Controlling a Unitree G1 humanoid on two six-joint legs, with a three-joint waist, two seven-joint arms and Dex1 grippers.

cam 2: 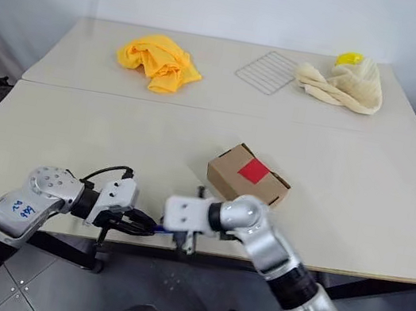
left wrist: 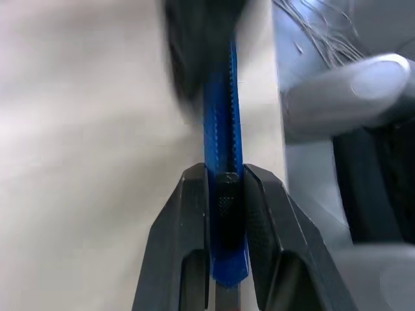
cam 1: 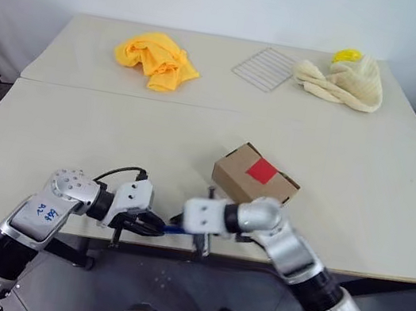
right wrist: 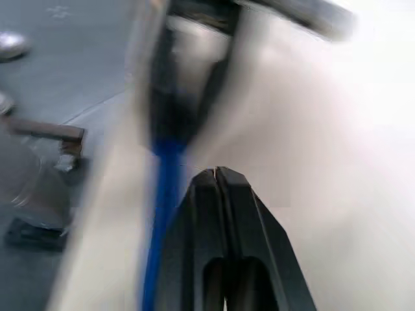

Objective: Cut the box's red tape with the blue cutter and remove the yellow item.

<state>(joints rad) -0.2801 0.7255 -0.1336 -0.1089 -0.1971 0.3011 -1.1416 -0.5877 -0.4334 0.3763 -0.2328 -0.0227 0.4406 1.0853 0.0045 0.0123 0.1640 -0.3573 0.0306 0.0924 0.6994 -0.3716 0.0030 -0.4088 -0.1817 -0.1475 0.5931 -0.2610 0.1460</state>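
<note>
I see a pale desk [cam 1: 74, 140] against a white wall. The box [cam 1: 255, 176] with its red tape [cam 1: 262, 170] sits near the front edge. My left hand [left wrist: 225, 194] pinches the blue cutter [left wrist: 224, 123] at that edge. My right hand [right wrist: 217, 175], fingers pressed together, sits just beside the cutter, seemingly not gripping it.

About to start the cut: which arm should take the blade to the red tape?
Right, probably, after a handover. The left gripper is clamped on the blue cutter, while the right gripper is shut and holds nothing. The red tape on the box faces up, uncut.
</note>
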